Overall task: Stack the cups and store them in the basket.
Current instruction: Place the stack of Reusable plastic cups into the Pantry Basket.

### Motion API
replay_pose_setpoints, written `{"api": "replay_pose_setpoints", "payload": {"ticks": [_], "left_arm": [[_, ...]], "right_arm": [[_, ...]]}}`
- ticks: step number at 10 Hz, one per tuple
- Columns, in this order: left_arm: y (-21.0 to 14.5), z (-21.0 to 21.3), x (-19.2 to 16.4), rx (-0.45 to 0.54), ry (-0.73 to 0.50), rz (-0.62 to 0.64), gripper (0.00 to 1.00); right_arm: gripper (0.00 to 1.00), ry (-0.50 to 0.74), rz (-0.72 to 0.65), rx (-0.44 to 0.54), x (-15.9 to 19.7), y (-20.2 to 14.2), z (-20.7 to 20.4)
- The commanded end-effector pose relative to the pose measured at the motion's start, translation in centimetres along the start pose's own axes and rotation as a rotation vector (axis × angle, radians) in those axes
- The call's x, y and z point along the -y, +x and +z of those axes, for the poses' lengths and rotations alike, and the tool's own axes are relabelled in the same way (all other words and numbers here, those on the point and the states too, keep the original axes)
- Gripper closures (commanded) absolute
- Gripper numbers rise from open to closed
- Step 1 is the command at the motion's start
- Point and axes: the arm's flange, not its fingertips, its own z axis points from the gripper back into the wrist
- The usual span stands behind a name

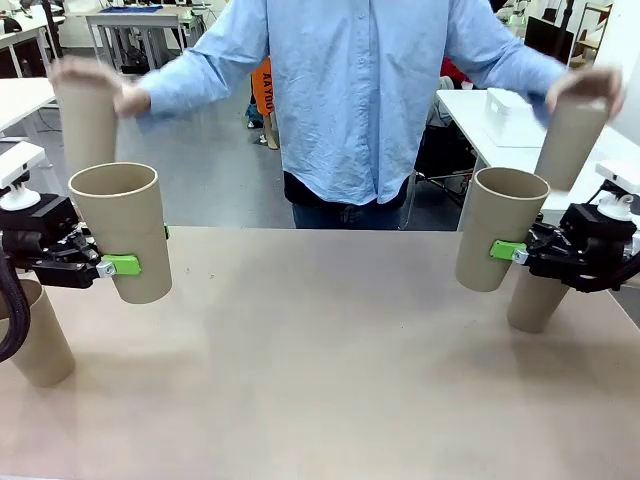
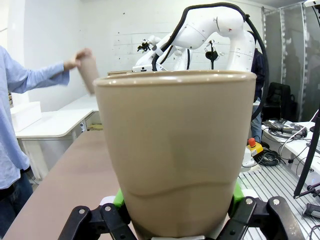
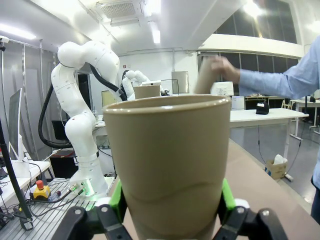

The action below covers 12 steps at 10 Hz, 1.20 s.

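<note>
Left claw [image 1: 125, 265]: clamped on upright matte tan tapered cup [image 1: 120, 225] above bench [image 1: 330, 350]. Right claw [image 1: 497, 250]: clamped on second cup [image 1: 500, 225]. Person's hands [image 1: 590, 85] raise third cup [image 1: 85, 125], fourth cup [image 1: 570, 145].

left pincer [image 1: 140, 252]: clamped, pointing inward | right pincer [image 1: 498, 244]: clamped, pointing inward

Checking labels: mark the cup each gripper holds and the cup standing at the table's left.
Left-held cup [image 1: 125, 222]: front view, side wall.
Right-held cup [image 1: 500, 212]: front view, side wall.
Standing cup [image 1: 50, 345]: front view, lower wall.
</note>
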Motion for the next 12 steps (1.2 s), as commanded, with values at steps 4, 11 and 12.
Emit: {"api": "replay_pose_setpoints", "payload": {"ticks": [4,11,12], "left_arm": [[0.26,0.03,0.01,0.005,0.003,-0.001,0.17],[0.26,0.03,0.01,0.005,0.003,-0.001,0.17],[0.26,0.03,0.01,0.005,0.003,-0.001,0.17]], "right_arm": [[0.13,-0.007,0.008,0.009,0.08,0.31,-0.06],[0.13,-0.007,0.008,0.009,0.08,0.31,-0.06],[0.13,-0.007,0.008,0.009,0.08,0.31,-0.06]]}}
